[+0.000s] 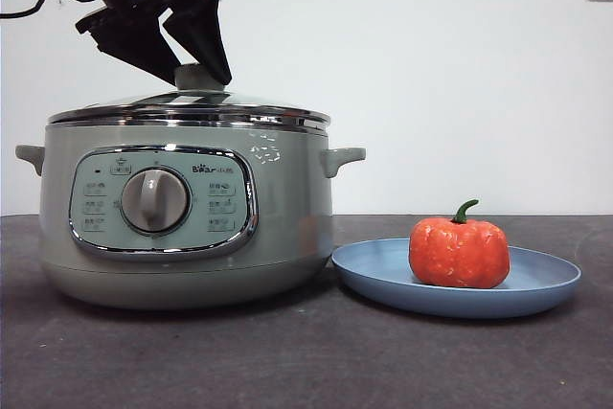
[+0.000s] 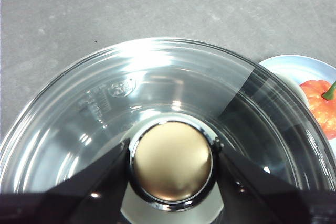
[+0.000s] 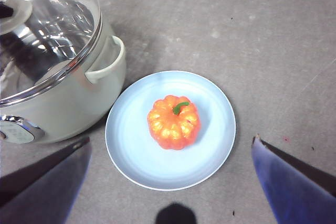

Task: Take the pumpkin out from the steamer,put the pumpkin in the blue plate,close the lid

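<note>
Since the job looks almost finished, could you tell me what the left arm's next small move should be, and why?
Probably open the left gripper to let go of the knob. The lid already sits level on the steamer, the pumpkin lies in the blue plate, and the jaws are still closed on the knob.

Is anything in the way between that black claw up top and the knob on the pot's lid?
Nothing visible is. The left gripper already has its jaws on either side of the knob of the lid, which sits on the steamer. The pumpkin rests apart on the blue plate.
</note>
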